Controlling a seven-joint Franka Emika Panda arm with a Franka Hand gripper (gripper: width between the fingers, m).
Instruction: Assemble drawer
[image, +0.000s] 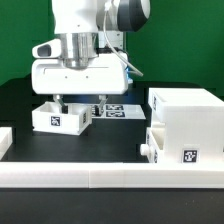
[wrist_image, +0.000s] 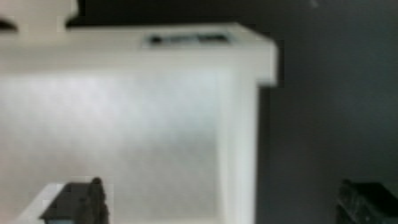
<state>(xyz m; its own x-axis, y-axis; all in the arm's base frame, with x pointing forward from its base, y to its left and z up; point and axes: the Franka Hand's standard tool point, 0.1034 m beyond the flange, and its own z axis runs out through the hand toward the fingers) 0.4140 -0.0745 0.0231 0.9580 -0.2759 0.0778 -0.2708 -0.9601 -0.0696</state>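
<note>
The small white boxy drawer part with a black marker tag on its face (image: 60, 117) sat on the black table (image: 100, 142) toward the exterior view's left, well apart from the large white plastic cabinet shell (image: 188, 118) on the exterior view's right. The marker board (image: 115, 109) lay flat between the two.

My gripper (image: 59, 99) hung directly over the small part, low enough that its blurred white surface (wrist_image: 143, 120) filled most of the wrist view. My fingertips (wrist_image: 75, 200) stood wide apart; one of them was clear of the part's edge, over bare table, so I was clamped on nothing.

I judged this to be the pick-up of the drawer part, with one drawer already in the shell. The next move called for lining my fingers across one wall of the part, lowering, and closing firmly before carrying it toward the shell's opening.
</note>
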